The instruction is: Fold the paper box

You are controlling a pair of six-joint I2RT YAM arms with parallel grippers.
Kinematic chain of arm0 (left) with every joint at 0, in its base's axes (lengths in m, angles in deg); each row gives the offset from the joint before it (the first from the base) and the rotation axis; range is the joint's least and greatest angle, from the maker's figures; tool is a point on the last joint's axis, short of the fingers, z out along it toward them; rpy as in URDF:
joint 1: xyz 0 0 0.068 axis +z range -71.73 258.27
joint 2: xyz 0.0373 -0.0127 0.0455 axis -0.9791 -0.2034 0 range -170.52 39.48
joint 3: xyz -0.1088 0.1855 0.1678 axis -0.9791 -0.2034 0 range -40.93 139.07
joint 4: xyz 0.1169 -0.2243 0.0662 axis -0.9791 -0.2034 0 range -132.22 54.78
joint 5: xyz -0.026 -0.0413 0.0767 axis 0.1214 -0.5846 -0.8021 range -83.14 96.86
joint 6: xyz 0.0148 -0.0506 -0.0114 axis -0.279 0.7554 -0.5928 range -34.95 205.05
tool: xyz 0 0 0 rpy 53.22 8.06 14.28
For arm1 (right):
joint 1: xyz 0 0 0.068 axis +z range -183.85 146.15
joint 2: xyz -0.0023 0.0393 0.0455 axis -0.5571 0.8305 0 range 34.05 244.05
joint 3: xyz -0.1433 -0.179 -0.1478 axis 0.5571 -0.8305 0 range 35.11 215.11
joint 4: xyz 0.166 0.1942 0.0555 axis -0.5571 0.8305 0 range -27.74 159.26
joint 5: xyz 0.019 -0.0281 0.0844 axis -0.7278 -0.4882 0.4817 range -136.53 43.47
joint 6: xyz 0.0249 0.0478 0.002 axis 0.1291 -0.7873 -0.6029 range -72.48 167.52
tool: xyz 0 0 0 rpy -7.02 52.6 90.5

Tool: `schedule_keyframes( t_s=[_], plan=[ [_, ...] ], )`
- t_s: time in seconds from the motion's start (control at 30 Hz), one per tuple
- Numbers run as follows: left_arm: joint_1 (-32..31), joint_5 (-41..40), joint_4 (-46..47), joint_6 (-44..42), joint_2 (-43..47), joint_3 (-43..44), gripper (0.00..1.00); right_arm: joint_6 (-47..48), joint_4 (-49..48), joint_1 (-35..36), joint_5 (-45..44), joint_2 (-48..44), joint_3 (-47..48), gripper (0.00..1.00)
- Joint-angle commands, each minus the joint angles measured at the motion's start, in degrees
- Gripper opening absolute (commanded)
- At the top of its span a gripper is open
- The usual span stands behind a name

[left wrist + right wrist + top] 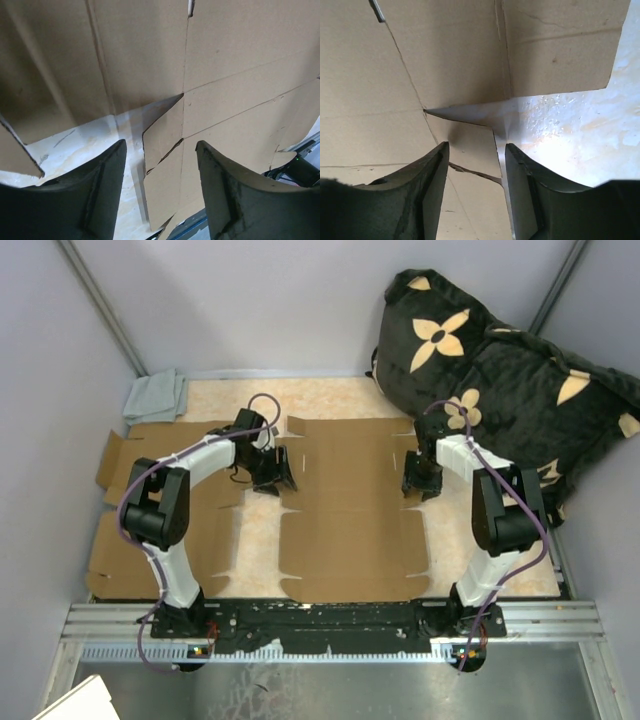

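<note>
Left tool (159, 150) and right tool (476, 147) gape open over the flat paper box (345, 510) (edges cut off in wrist views).

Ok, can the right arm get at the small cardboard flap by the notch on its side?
Probably yes: the right pincer hangs open just above that flap, fingers either side of it, and nothing shows between them.

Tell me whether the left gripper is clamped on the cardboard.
No, the left gripper hangs with its fingers wide apart over the flat cardboard, nothing pinched between them.
</note>
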Motion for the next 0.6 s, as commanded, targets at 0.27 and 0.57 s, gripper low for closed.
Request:
schedule_keyframes(
  t_s=[0.27, 0.57],
  plan=[
    [-1.6, 3.1, -4.1, -0.5, -1.9, 7.7, 0.58, 0.9, 2.4, 1.7, 4.3, -2.3, 6.4, 0.38],
    [-4.0, 5.4, -4.8, 1.4, -5.2, 12.6, 0.59, 0.2, 5.7, 7.4, 6.0, -0.9, 13.2, 0.41]
  ],
)
